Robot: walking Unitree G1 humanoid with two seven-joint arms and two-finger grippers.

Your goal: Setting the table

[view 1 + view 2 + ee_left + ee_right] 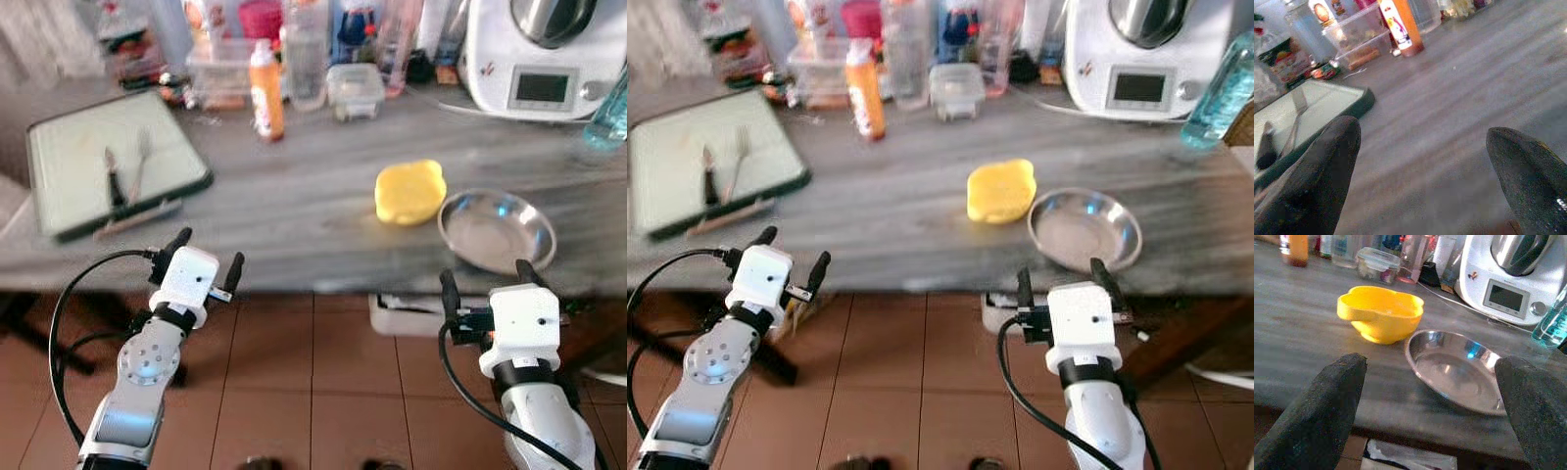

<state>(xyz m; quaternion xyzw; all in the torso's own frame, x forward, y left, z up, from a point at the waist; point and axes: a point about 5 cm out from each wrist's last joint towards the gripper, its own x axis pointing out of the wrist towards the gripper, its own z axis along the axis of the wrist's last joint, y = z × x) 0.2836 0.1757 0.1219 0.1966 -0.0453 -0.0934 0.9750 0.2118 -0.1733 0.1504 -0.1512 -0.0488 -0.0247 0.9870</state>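
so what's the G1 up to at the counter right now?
Nothing is held yet. Both arms are raised at the near edge of the grey counter, fingers open. The right gripper faces the steel plate and yellow bowl. The left gripper sits just right of the green-rimmed tray holding a fork and knife.

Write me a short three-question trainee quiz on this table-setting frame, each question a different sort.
1. True or false: the yellow bowl sits inside the steel plate.
2. Which claw is nearer the steel plate: A left claw, B right claw?
3. Fill in: the fork lies on the ___.

Key: 1 false, it stands beside the plate; 2 B; 3 tray.
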